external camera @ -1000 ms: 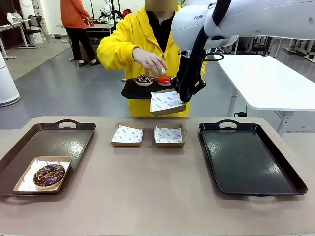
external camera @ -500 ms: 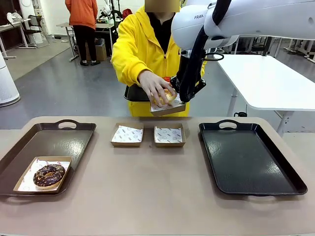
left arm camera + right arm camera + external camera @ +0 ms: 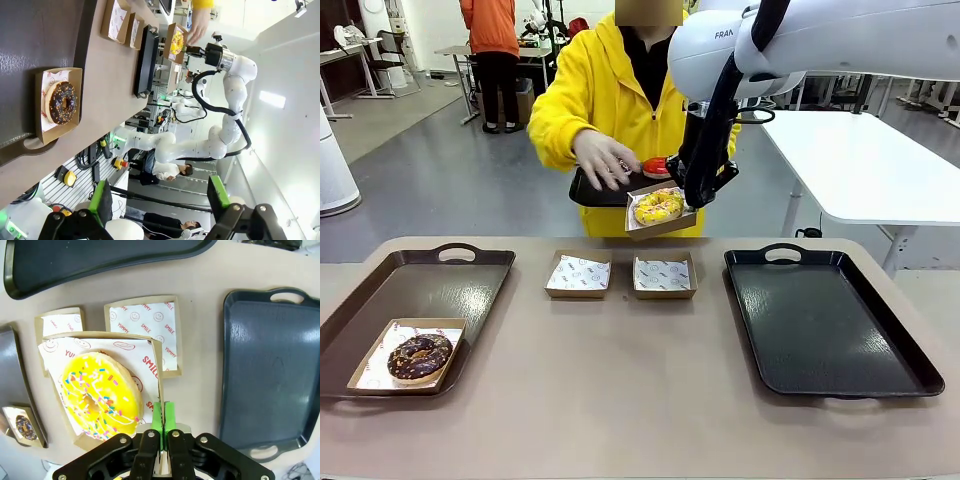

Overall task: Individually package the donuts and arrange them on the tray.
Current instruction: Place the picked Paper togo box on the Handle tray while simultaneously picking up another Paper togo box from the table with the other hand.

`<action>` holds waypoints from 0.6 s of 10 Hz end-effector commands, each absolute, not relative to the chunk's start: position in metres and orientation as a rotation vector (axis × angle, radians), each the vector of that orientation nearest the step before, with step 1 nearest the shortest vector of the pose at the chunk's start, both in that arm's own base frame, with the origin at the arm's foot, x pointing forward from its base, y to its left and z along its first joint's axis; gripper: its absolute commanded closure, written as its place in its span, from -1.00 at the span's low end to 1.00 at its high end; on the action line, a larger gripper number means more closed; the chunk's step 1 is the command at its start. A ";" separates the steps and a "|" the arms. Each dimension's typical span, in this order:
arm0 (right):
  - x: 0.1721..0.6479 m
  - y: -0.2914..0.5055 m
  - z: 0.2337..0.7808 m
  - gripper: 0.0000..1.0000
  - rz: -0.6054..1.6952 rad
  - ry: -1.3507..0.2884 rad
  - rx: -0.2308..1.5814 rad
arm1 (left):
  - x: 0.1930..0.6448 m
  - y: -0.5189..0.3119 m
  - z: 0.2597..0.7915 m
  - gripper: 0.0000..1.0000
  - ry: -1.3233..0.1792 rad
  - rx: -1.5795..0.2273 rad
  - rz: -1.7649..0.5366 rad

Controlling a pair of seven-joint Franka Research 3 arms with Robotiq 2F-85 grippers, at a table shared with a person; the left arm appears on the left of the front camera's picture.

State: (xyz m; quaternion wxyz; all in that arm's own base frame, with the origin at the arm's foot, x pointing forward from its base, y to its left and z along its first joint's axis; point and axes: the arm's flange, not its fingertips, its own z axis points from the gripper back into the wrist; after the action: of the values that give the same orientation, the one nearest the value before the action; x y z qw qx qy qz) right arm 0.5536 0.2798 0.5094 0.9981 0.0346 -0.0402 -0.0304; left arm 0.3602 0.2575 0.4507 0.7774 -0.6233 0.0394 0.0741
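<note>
My right gripper [image 3: 692,203] is shut on the rim of a cardboard box [image 3: 660,224], holding it in the air past the table's far edge. The yellow sprinkled donut [image 3: 659,206] lies in that box [image 3: 135,347]; the right wrist view shows this donut [image 3: 100,392] beside my right gripper [image 3: 163,415]. The person's hand [image 3: 605,158] hovers over a small black tray [image 3: 600,190] carrying the red donut [image 3: 656,166]. A dark sprinkled donut [image 3: 419,356] sits boxed on the brown tray [image 3: 420,285] at left. My left gripper [image 3: 160,197] is open, raised off to the side of that donut [image 3: 62,102]. The white-drizzled dark donut is hidden.
Two empty paper-lined boxes [image 3: 579,275] [image 3: 663,276] stand side by side at the table's far middle. A large black tray [image 3: 825,320] lies bare at the right. A white table [image 3: 860,170] stands beyond the right edge.
The person set the yellow donut into the box my right gripper holds, then drew the hand back over the small tray. Neither arm has moved.
</note>
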 end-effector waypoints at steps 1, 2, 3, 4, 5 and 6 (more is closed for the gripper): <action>0.551 0.278 0.510 1.00 -0.062 -0.079 0.074 | 0.355 0.256 0.453 -1.00 0.075 -1.353 0.162; 0.551 0.278 0.510 1.00 -0.062 -0.079 0.074 | 0.355 0.256 0.453 -1.00 0.075 -1.353 0.162; 0.551 0.278 0.510 1.00 -0.062 -0.079 0.074 | 0.355 0.256 0.453 -1.00 0.075 -1.353 0.162; 0.551 0.278 0.510 1.00 -0.062 -0.079 0.074 | 0.355 0.256 0.453 -1.00 0.075 -1.353 0.162; 0.554 0.280 0.509 0.96 -0.061 -0.080 0.069 | 0.355 0.256 0.453 -1.00 0.075 -1.353 0.162; 0.550 0.269 0.509 0.96 -0.020 -0.073 0.080 | 0.355 0.256 0.453 -1.00 0.075 -1.353 0.162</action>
State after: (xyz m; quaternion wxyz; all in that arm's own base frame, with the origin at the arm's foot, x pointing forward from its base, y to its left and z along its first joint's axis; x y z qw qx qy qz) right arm 0.5539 0.2790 0.5095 0.9983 0.0346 -0.0403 -0.0261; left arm 0.3602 0.2576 0.4507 0.7774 -0.6233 0.0394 0.0742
